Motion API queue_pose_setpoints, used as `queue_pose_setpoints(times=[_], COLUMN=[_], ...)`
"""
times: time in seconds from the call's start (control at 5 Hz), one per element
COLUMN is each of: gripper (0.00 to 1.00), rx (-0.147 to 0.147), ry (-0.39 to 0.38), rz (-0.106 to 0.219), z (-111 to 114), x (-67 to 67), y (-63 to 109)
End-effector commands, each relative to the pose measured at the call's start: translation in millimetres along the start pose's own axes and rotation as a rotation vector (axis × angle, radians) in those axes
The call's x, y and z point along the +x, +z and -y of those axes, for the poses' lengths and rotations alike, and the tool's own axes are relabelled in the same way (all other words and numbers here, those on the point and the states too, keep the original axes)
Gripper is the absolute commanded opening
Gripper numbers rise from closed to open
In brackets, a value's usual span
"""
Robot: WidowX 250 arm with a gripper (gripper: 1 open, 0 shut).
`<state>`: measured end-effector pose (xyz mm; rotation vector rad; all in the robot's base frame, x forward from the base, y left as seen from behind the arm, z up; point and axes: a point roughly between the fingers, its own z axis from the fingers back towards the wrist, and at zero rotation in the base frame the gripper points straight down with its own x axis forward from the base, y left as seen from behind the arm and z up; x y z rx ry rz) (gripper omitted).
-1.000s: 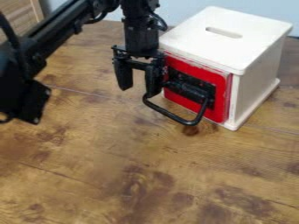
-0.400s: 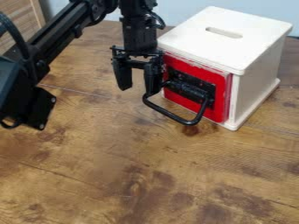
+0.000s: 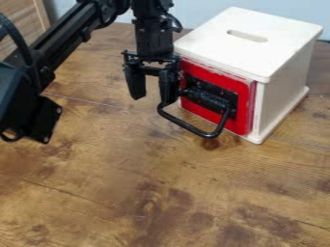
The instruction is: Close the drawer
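The drawer has a red square front with a black inset and a large black loop handle that hangs down toward the table. It sits in a cream-white wooden cube box at the upper right, and its front looks about flush with the box face. My gripper hangs just left of the drawer front, fingers pointing down. It is open and empty, with its right finger close to the red panel.
The box's white top has a slot. The black arm stretches from the upper middle to the left edge, with a black base part at the left. The wooden table fills the foreground.
The arm's left part shifted slightly between one second ago and now. The gripper and drawer have not visibly moved since.
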<state>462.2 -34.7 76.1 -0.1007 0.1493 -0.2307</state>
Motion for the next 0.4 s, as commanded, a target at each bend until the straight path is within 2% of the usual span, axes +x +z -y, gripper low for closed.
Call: queue_pose_setpoints(times=[0.0,0.2], gripper=[1.00,1.00], rx=[-0.037,-0.042], ry=[0.264,0.197], rz=[0.170,0.153], z=[30,40], x=[34.5,34.0], y=[23.5,20.1])
